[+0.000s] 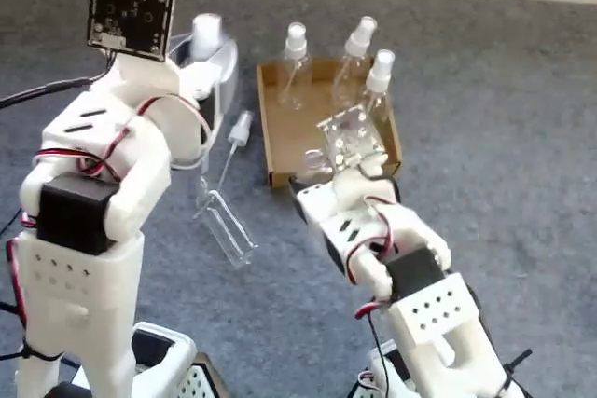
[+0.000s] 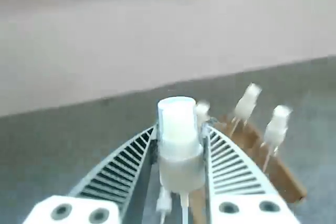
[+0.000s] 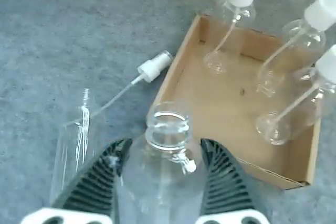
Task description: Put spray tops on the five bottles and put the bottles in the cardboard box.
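Currently we see a spray top [image 2: 178,140] pinched between the two fingers of the left gripper [image 2: 179,129]. Its nozzle end is up and its thin tube hangs below. In the high view this gripper is raised above the surface, beside the far left corner of the cardboard box [image 1: 269,128].

The right gripper [image 3: 167,148] is closed around an open bottle [image 3: 168,129], clear and without a top. We find it at the near edge of the box.

Inside the box stand three capped bottles [image 3: 231,19] [image 3: 291,51] [image 3: 299,108], all upright towards the far side, each with a white top on.

Outside the box, on the grey surface [image 3: 79,24], a loose spray top [image 3: 153,66] lies just beside the box's left wall. Its tube points towards a lying bottle [image 3: 73,145], which is clear, uncapped and on its side, a little nearer the arms.
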